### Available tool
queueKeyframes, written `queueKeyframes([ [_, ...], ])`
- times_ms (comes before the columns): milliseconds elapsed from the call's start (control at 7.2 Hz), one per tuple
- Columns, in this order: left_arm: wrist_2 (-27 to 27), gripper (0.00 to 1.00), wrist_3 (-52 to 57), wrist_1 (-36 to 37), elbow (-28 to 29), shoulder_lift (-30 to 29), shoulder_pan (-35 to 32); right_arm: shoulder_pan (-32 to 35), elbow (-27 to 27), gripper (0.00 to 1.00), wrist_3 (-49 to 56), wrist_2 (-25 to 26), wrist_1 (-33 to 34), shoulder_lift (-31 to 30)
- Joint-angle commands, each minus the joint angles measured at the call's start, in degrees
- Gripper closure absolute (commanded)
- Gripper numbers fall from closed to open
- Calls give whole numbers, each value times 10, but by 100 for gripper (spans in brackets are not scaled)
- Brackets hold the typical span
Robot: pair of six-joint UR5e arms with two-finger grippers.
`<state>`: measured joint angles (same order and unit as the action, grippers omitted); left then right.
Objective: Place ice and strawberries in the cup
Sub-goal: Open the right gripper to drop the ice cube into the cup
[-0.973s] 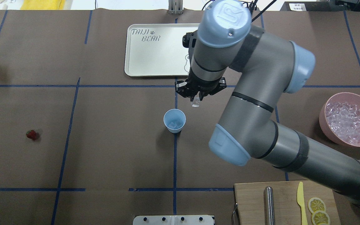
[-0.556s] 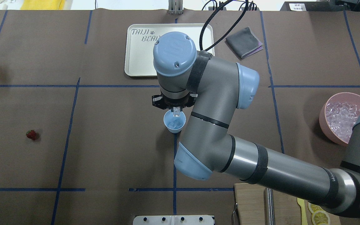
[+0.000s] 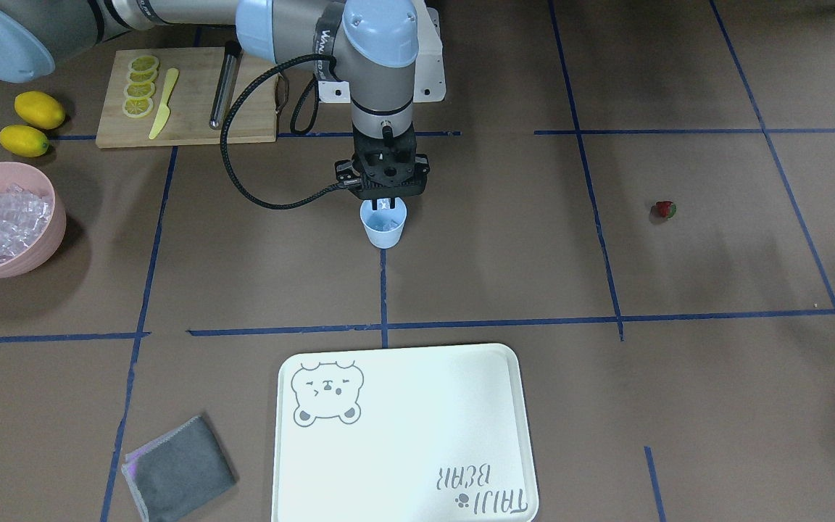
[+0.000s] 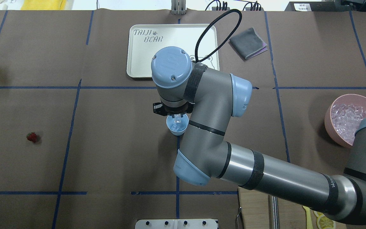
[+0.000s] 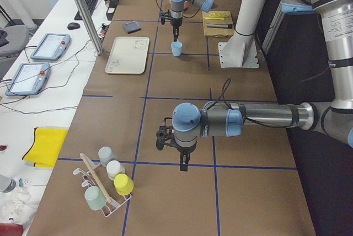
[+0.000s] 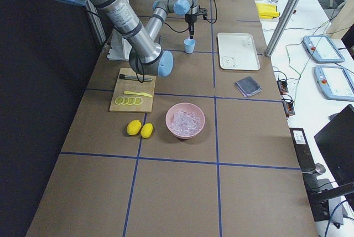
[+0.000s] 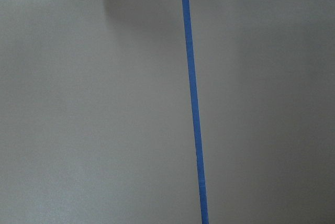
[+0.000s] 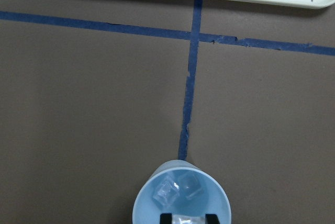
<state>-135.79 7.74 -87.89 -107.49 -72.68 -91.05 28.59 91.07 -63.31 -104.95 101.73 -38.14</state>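
The pale-blue cup (image 4: 176,128) stands upright at the table's middle, with ice cubes (image 8: 170,191) in it. My right gripper (image 4: 178,119) hangs straight down over the cup's mouth, shut on a clear ice cube (image 8: 186,219); it also shows in the front view (image 3: 386,206) over the cup (image 3: 384,232). The strawberry (image 4: 32,137) lies alone far on the left side in the top view, on the right in the front view (image 3: 665,209). My left gripper (image 5: 182,164) shows only in the exterior left view, low over bare table; I cannot tell whether it is open or shut.
A pink bowl (image 4: 330,109) of ice stands at the right. A white tray (image 4: 141,54) and a grey cloth (image 4: 248,43) lie beyond the cup. A cutting board (image 3: 185,101) holds lemon slices, a knife and a steel rod; two lemons (image 3: 39,109) lie beside it.
My right arm has swung left and toward the cup with the ice cube, from behind and right of the cup to right over its mouth, and has come lower.
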Motion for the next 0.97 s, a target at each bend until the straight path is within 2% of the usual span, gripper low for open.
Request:
queueKeyframes([
  [0, 0, 0, 0, 0, 0, 0, 1, 0, 6, 1, -1, 2, -1, -4],
  [556, 0, 0, 0, 0, -2, 0, 1, 1, 18, 0, -1, 0, -1, -7],
  [695, -1, 0, 0, -1, -2, -1, 1, 3, 29, 0, 0, -1, 0, -13],
  [834, -1, 0, 0, -1, -2, -1, 1, 8, 65, 0, 2, -3, 1, -44],
])
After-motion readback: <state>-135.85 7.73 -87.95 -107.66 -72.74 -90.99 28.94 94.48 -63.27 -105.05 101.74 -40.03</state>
